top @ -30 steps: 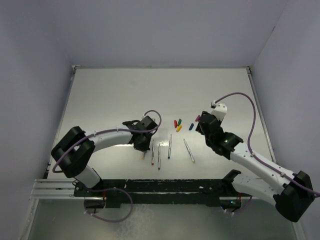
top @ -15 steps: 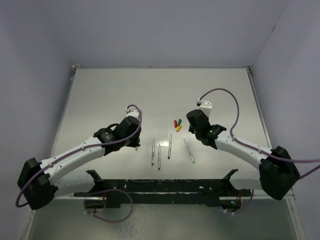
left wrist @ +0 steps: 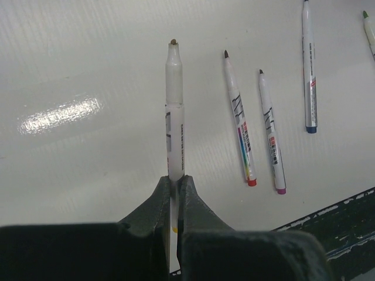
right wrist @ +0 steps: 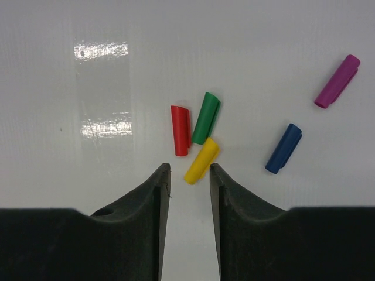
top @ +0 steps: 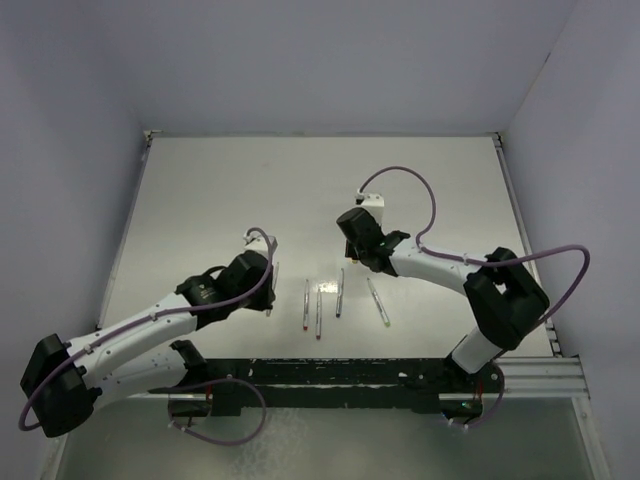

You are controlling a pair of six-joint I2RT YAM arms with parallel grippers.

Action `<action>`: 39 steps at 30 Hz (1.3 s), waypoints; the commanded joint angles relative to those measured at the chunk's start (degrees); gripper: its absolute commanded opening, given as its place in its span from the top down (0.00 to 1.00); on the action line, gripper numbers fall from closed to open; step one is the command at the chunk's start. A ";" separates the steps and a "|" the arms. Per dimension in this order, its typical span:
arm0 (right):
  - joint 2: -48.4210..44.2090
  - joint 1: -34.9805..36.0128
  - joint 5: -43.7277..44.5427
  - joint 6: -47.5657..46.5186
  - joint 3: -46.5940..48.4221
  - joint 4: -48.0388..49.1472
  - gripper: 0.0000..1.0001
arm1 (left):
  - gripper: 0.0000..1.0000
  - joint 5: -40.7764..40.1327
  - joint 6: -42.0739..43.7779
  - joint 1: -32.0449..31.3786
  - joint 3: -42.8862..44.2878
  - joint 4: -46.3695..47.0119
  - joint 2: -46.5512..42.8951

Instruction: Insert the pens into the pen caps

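Left tool (left wrist: 176, 186) grips a pen (left wrist: 174, 111), lower centre; right tool (right wrist: 187, 171) narrowly parted, yellow cap (right wrist: 202, 160) end between its tips.

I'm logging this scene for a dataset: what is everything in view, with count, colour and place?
held pen: one, pale barrel, uncapped, rear end clamped in the left gripper.
loose pens: four, pale barrels, lying in a row on the table between the arms: red-ended pen, purple-ended pen, blue-ended pen, fourth pen.
pen caps: five, lying on the table; red cap, green cap and yellow cap clustered before the right gripper; blue cap and purple cap apart, off to one side.
table: one, white, glossy.
left gripper: shut on the held pen.
right gripper: open, aimed at the yellow cap.
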 commanded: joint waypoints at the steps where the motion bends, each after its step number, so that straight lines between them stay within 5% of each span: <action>1: 2.37 0.91 0.98 2.35 4.02 -0.54 0.60 | 1.00 1.15 0.23 -1.65 -0.44 4.08 0.35; 39: 10.50 1.42 5.73 15.22 8.28 -8.39 0.65 | 1.00 0.83 0.14 -5.51 -2.02 8.70 3.20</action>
